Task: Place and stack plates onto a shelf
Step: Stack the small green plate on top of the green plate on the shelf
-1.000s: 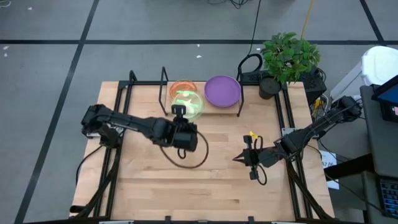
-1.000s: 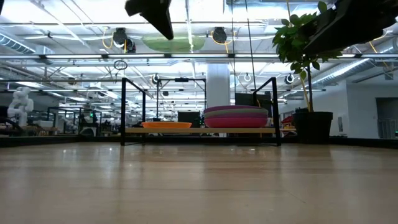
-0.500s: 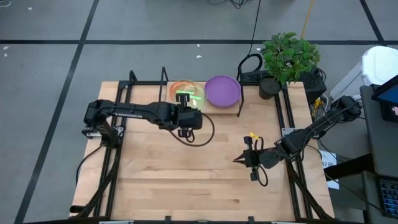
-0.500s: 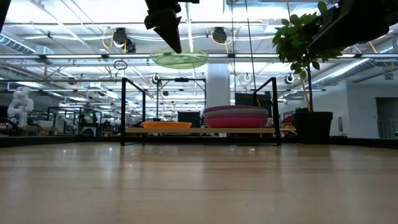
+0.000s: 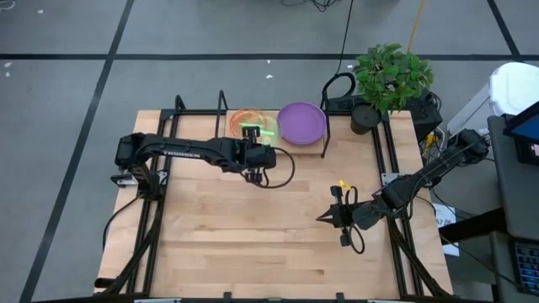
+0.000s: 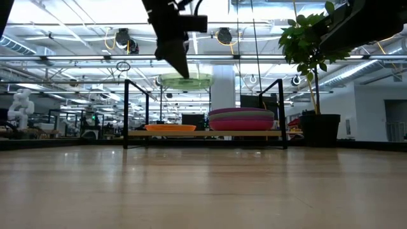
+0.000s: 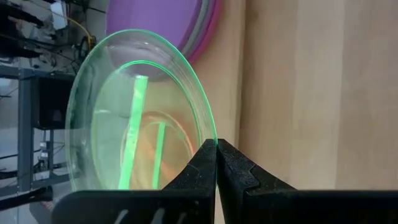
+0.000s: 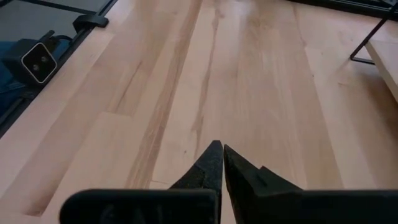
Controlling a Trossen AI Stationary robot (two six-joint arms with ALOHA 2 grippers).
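- High view: table (image 5: pixel 253 252) seen whole. Shelf (image 5: pixel 274 141) runs along its far edge, long axis left to right, black end frames at each end. Height of anything above the table cannot be read from here.
- Low view gives the heights: green plate (image 6: pixel 185 80) hangs level, flat face horizontal, clear above the shelf plank (image 6: pixel 203 133) and above the orange plate (image 6: pixel 170 128) lying on the plank's left part. Not touching either.
- Low view, right part of the shelf: stack of large plates, purple plate (image 6: pixel 241 112) on top, magenta plate (image 6: pixel 241 122) below it. High view shows only the purple top (image 5: pixel 301 123).
- Potted plant (image 5: pixel 389 80) stands on the table's far right corner, beside the shelf's right end; well apart from the green plate.
- Left arm reaches across from the left side; left gripper (image 5: pixel 255 150) sits at the near rim of the green plate (image 5: pixel 257 132), over the shelf's left half.
- Left wrist view: left gripper (image 7: pixel 216 147) pinches the green plate (image 7: pixel 137 118) by its rim, fingers closed onto the edge. Orange shows through the translucent plate; purple stack beyond it.
- Right gripper (image 5: pixel 324 216) waits over the table's right middle, pointing left, well apart from the shelf.
- Right wrist view: right gripper (image 8: pixel 217 149), fingertips pressed together, nothing between them, bare wood beneath.
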